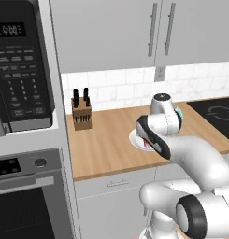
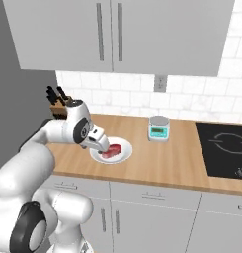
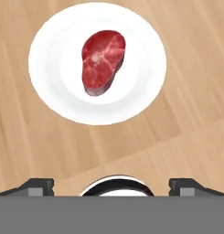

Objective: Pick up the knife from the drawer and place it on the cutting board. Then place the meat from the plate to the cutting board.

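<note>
Currently, one view after another:
Left base view, arm: white arm reaches from the lower right over the wooden tabletop [image 1: 106, 140]; wrist bent down above the plate [image 1: 136, 140], so the arm's own bulk covers most of it.
Left base view, plate: only a white rim sliver with a hint of red shows past the wrist.
Left base view, surroundings: knife block [image 1: 81, 112] stands at the back wall, well apart from the plate; drawer front [image 1: 118, 182] under the tabletop edge looks shut; oven stack at left, cooktop [image 1: 216, 114] at right.
Right base view, tool: tool [image 2: 103, 147] hangs at the plate's left rim, pointed down, apart from the meat [image 2: 114, 150].
Right base view, meat: lies flat on the plate, roughly centred, untouched.
Right base view, scale: kitchen scale [image 2: 158, 128] sits behind and right of the plate, near but apart.
Hand view, tool state: two dark fingertips [image 3: 36, 186] sit far out at the bottom corners, so the tool is spread wide with nothing between.
Hand view, target: meat sits on the plate above the tips, offset toward the top of this view; camera looks straight down, probably a pre-grasp hover.
Judged step: lining up on the meat; descent and closing not yet done.
Knives: in the knife block; cutting board: cannot tell where it is.
Risk: meat is low and flat, so the tips may scrape the plate.
</note>
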